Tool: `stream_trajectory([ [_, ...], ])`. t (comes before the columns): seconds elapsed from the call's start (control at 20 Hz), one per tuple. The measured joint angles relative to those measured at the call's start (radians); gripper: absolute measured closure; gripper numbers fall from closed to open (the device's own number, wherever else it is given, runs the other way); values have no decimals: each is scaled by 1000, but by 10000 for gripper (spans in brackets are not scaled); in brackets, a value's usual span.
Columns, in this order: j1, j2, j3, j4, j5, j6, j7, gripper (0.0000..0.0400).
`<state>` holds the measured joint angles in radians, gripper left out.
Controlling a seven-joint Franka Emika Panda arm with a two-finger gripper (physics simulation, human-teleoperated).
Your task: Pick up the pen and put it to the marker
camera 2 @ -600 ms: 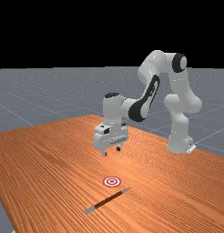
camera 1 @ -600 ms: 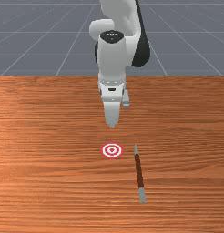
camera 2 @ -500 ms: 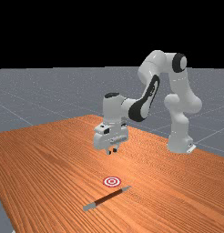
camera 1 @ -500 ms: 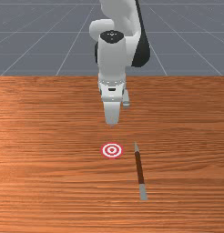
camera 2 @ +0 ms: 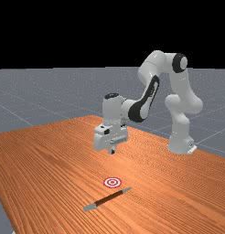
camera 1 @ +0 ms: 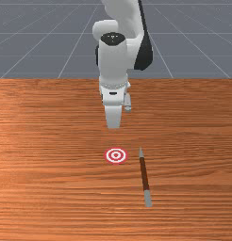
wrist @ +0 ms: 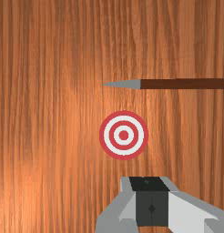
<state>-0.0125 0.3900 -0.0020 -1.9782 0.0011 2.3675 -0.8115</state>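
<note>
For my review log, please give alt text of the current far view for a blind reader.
A robot arm holds its shut, empty end effector above a wooden table, where a brown pen with grey ends lies near a red-and-white target.

On the bench (camera 1: pixel 52 188) I saw the pen (camera 1: pixel 144 173) lying apart from the marker (camera 1: pixel 115 155), towards the front view's right, its tip nearly level with the marker, its other end further forward, and before the marker in the far view.
</note>
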Motion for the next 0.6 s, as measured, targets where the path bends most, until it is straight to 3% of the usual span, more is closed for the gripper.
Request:
stream_trajectory([
  [0.25,-3,-21,3,-33,-2,12,-19,400],
  [0.4,35,-19,-1,-31,-3,11,111,400],
  [0.6,212,45,26,75,-23,-31,482,400],
])
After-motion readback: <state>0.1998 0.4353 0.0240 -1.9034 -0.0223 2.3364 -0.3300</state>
